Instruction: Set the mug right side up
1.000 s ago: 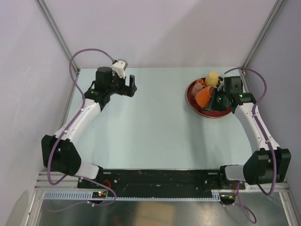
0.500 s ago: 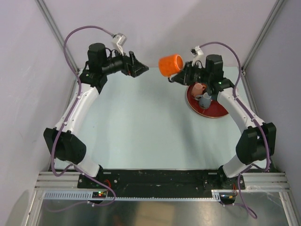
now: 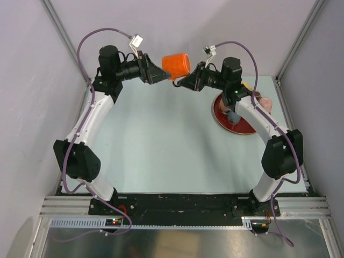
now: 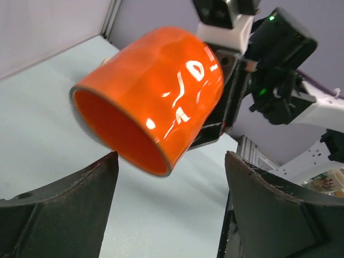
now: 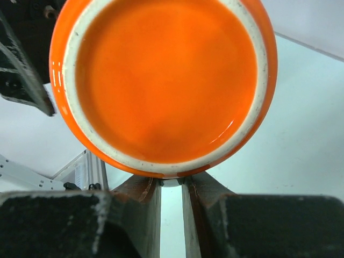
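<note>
Orange mug (image 3: 176, 64) hangs on its side in the air above the counter's (image 3: 161, 140) twelve o'clock, pinched by my nearly closed right pincer (image 3: 181, 81). I judge this a handover: the left pincer (image 3: 156, 74) gapes at the mouth, not touching, and must close on the wall. The right wrist view shows only the base, the left wrist view the hollow.

Mug (image 5: 161, 80): glossy orange glaze; base ring unglazed, matt off-white, speckled. Left gripper fingers (image 4: 59, 209), lower frame corners: matt black, grainy plastic. Table (image 3: 161, 145): smooth, matt, pale.
</note>
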You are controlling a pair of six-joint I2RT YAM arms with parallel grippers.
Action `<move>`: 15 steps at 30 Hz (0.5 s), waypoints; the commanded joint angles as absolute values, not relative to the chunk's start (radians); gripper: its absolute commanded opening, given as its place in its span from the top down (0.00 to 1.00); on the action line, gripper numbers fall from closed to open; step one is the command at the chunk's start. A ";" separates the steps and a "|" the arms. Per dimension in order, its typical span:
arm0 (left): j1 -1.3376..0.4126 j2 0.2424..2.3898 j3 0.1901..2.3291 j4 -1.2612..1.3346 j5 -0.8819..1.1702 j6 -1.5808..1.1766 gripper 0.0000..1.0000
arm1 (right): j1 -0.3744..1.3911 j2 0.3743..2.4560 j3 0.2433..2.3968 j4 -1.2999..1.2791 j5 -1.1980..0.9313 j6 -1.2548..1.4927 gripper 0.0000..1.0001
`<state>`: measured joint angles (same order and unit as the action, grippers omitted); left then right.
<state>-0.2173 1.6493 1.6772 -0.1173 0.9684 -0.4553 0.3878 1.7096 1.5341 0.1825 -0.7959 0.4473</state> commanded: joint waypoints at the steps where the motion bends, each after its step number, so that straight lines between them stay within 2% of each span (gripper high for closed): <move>1: -0.214 1.616 1.675 0.051 1.030 -0.560 0.18 | 0.407 1.720 1.623 0.319 -0.816 0.496 1.00; 3: -0.213 1.612 1.676 0.071 1.032 -0.569 0.22 | 0.412 1.733 1.630 0.315 -0.816 0.502 1.00; 5: -0.214 1.612 1.675 0.087 1.033 -0.576 0.29 | 0.418 1.744 1.633 0.314 -0.812 0.506 1.00; 8: -0.215 1.615 1.666 0.118 1.028 -0.591 0.47 | 0.429 1.764 1.638 0.309 -0.808 0.506 1.00; 10: -0.215 1.617 1.659 0.139 1.020 -0.602 0.64 | 0.438 1.779 1.648 0.285 -0.806 0.493 1.00; 11: -0.215 1.620 1.656 0.145 1.013 -0.606 0.75 | 0.442 1.785 1.654 0.262 -0.804 0.482 0.98; 13: -0.215 1.625 1.652 0.153 0.997 -0.606 0.92 | 0.450 1.799 1.663 0.230 -0.800 0.458 0.89; 15: -0.215 1.630 1.646 0.157 0.982 -0.603 0.98 | 0.457 1.809 1.669 0.201 -0.797 0.431 0.81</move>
